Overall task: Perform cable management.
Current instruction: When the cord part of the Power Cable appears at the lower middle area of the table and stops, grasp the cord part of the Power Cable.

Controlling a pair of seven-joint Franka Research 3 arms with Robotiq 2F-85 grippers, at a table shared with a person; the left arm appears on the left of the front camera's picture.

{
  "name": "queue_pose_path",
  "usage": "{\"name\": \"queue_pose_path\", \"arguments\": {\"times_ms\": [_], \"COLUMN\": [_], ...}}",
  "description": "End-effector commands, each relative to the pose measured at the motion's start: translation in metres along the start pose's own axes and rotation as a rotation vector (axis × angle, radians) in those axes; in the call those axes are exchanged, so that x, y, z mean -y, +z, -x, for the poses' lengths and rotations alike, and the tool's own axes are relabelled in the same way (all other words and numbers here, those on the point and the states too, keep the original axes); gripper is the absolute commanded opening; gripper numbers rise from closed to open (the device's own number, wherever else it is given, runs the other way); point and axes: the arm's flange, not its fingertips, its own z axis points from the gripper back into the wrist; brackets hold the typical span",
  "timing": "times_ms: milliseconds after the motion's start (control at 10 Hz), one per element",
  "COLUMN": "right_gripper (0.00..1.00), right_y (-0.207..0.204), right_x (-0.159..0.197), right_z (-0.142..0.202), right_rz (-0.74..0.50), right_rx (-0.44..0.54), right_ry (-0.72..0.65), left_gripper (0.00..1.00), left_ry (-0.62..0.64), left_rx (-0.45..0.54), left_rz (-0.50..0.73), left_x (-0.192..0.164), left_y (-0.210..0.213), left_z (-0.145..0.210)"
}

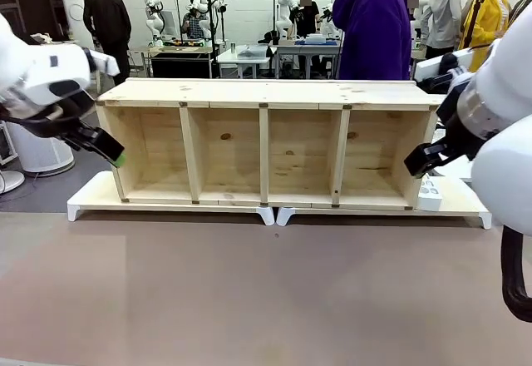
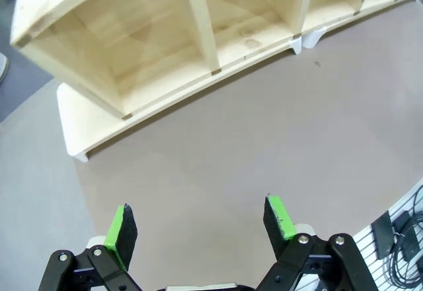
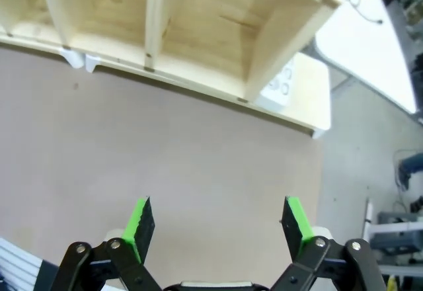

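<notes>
While jaws wide, power strip beside shelf

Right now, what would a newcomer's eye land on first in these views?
The long wooden shelf with four open-fronted compartments stretches across the far half of the table. The left end effector and right end effector hang open and hold nothing, one near each end of the shelf. A person in a purple hoodie stands just behind it.
</notes>
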Motion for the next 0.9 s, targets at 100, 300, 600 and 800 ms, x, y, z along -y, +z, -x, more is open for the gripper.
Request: {"name": "queue_pose_path", "arguments": {"times_ms": [100,300,600,800], "right_gripper": [1.0,1.0,1.0,1.0], "right_y": [-0.028,-0.031,-0.034,0.053], "right_x": [0.008,0.012,0.006,0.01], "right_z": [0.165,0.179,0.174,0.027], "right_rz": [0.033,0.018,0.009,0.04], "right_rx": [0.009,0.001,0.019,-0.012], "right_ry": [-0.106,-0.143,-0.137,-0.124], "left_gripper": [1.0,1.0,1.0,1.0], "left_ry": [0.119,0.163,0.122,0.15], "left_rx": [0.101,0.126,0.099,0.095], "left_rz": [-0.028,-0.019,0.022,-0.016], "left_x": [0.025,0.02,0.018,-0.028], "left_y": [-0.025,-0.027,-0.042,0.085], "left_z": [0.2,0.218,0.218,0.036]}}
